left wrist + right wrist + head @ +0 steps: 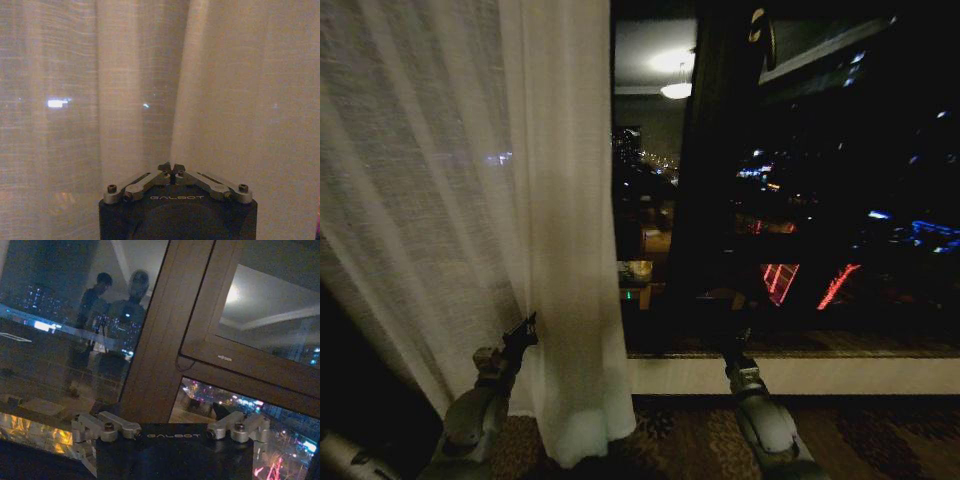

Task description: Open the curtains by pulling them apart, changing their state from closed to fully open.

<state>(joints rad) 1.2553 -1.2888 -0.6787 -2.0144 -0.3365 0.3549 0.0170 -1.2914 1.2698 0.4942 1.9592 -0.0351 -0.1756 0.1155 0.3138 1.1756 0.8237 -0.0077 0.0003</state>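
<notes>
Our grippers at the half-bared window

Our left gripper [171, 168] sits closed against the curtains [470, 200]; our right gripper [172, 427] is spread wide, empty, facing the window frame [165, 340].

The head camera is looking down from farther back at the window frame [705, 180], while the right wrist camera is facing it close up and the left is facing the curtains [150, 85] beside it.

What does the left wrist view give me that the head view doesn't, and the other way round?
Left wrist view alone: the left gripper shut, fingertips together against the curtain, a fold of fabric pinched between them. Head view alone: the bare dark window, the sill, the patterned carpet and the right gripper raised before the glass. Both: the left gripper at the pleated sheer curtain.
</notes>
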